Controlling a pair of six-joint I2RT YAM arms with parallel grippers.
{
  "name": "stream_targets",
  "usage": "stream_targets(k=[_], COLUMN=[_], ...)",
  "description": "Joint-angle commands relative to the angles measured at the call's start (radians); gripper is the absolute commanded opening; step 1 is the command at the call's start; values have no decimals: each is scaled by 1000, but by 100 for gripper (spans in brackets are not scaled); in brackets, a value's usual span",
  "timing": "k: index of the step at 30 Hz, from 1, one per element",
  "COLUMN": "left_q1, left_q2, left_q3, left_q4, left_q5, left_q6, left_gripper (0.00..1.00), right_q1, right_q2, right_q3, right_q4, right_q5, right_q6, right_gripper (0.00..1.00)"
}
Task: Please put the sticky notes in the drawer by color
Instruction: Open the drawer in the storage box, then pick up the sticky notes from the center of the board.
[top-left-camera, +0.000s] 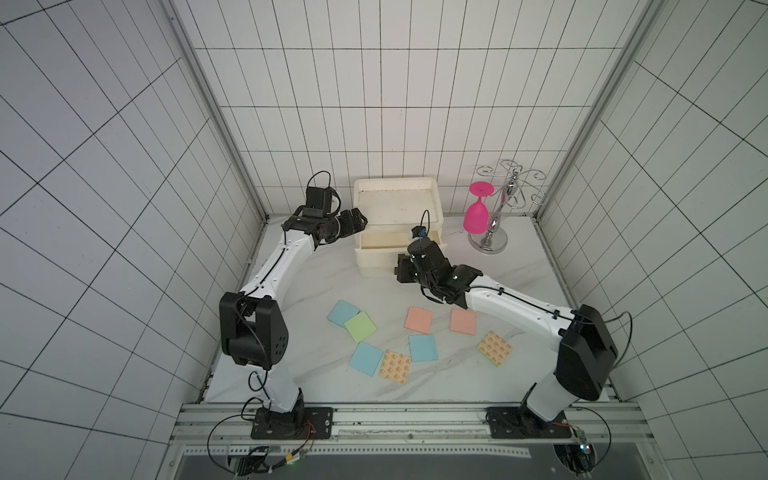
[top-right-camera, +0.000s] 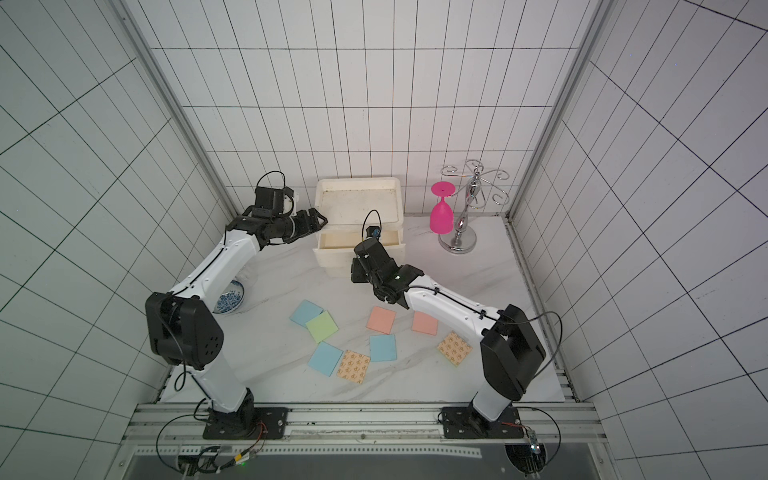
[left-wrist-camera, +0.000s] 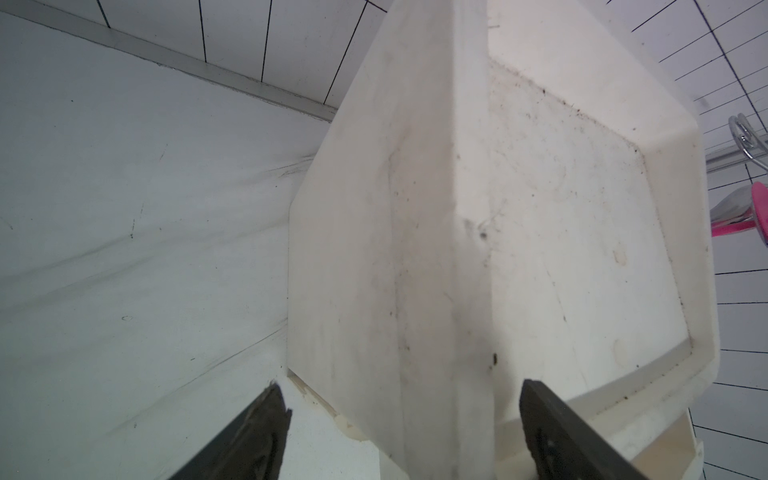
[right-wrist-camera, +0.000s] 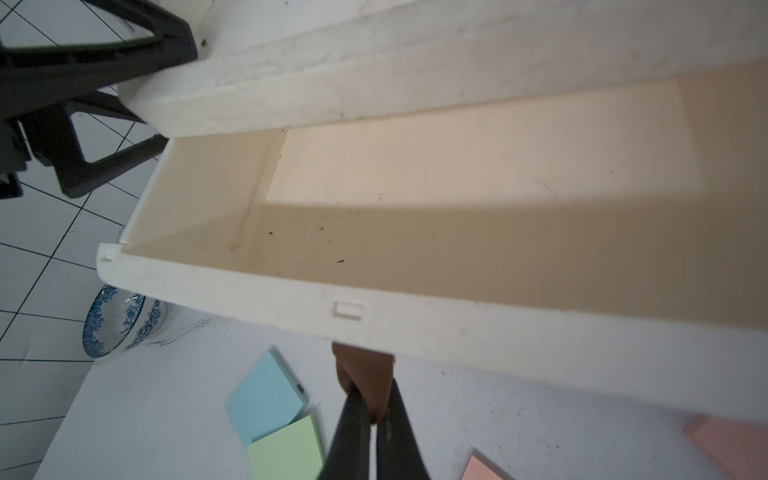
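R gripper (right-wrist-camera: 376, 409) was pinching the brown handle (right-wrist-camera: 363, 370); top drawer (right-wrist-camera: 415, 232) stood open. L gripper (left-wrist-camera: 405, 395), spread wide, straddled a corner of the drawer unit (top-left-camera: 397, 199). Sticky notes (top-left-camera: 423, 347) lay loose on the table (top-left-camera: 532, 270) in front. Pink goblet (top-left-camera: 477, 216) & chrome rack (top-left-camera: 496, 216) stood beside the unit, and a bowl (top-right-camera: 230, 297) sat partly under the L arm.

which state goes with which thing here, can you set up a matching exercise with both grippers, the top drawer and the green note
Things
1 left gripper
2 right gripper
3 top drawer
4 green note

States
a pulled out, nothing seen inside
b jaws shut on the brown handle
c jaws open, astride the chest's corner
d flat on the table, overlapping a blue note

Pairs: 1-c, 2-b, 3-a, 4-d
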Motion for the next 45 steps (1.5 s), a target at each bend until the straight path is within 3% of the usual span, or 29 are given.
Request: stream_targets(k=[1,11,20,23,28,30,32,36,38,40,43,45], left_q1=[-7,-7,-7,-7,-8,-9,-9,-7,-8,-12,-15,-15], left_q2=[10,8,5,6,0,-4,-8,-32,-54,-85,-134,-173], left_q3=[12,12,10,12,8,10,10,10,-2,-30,-58,-87], left_q4=[-44,-45,-45,-44,-45,-45,-45,-42,-30,-4,4,22], left_q5=[5,6,6,10,6,7,8,6,4,4,-17,-30], left_q6=[18,17,18,15,20,21,22,26,22,11,10,0], left_gripper=[89,90,90,90,90,90,90,90,90,90,91,92], right_q1=[39,139,151,153,151,145,125,13,-99,-277,-465,-523], right_q2=[-51,-104,-136,-145,-183,-220,-277,-453,-538,-588,-577,-524], right_q3=[-47,-74,-89,-99,-52,-25,-8,-36,-95,-171,-265,-296], right_q4=[-89,-169,-234,-238,-326,-377,-416,-487,-520,-571,-572,-543], right_q5=[-37,-40,-51,-36,19,53,63,65,70,18,-22,-33], right_q6=[44,83,96,92,55,34,15,8,22,28,28,36], right_gripper=[0,0,2,17,59,71,77,84,90,91,92,93])
